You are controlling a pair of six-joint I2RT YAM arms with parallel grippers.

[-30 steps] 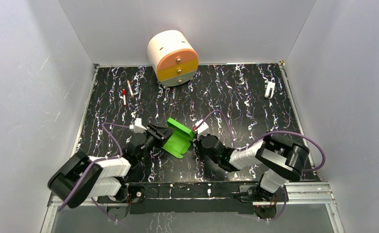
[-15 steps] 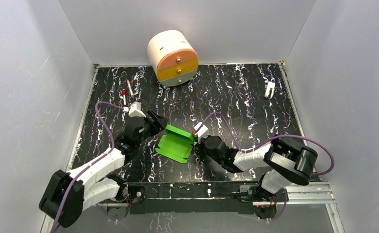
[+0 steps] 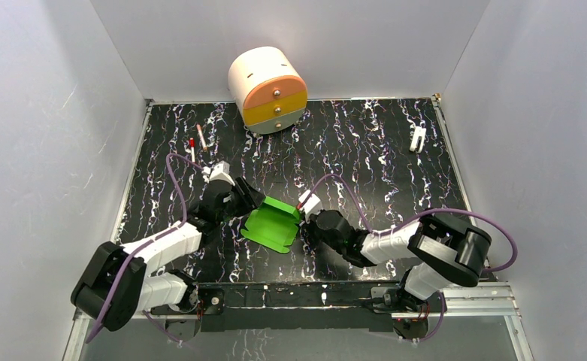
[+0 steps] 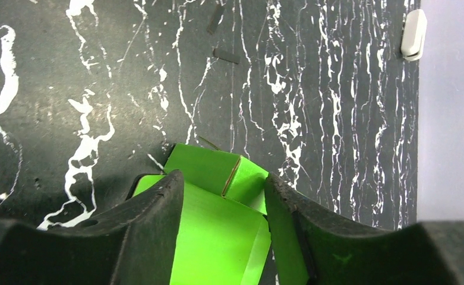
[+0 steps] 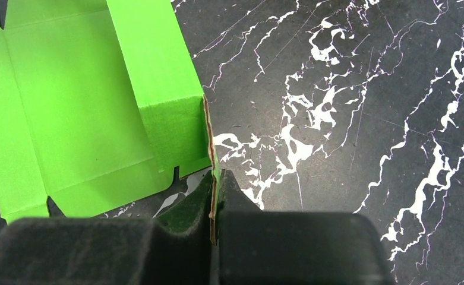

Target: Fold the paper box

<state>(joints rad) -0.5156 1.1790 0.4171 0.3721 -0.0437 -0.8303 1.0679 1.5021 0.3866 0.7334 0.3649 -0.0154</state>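
So the green paper box (image 3: 273,224) is lying mostly flat on the marbled black table (image 3: 373,162), right between the two grippers, with one side panel folded up. The right gripper (image 5: 215,185) is clamped tight on that raised panel's edge. The left gripper (image 4: 222,181) is spread wide with the box's other side sitting between its fingers, can't tell if they touch it. Well beyond both grippers sits the round drawer unit (image 3: 267,89).

The paper box (image 4: 217,231) runs off the left wrist view's bottom edge, its sides hidden behind the fingers (image 4: 152,225) of the left gripper (image 4: 222,181). Two thin sticks (image 3: 201,135) beyond the box are too small to identify.
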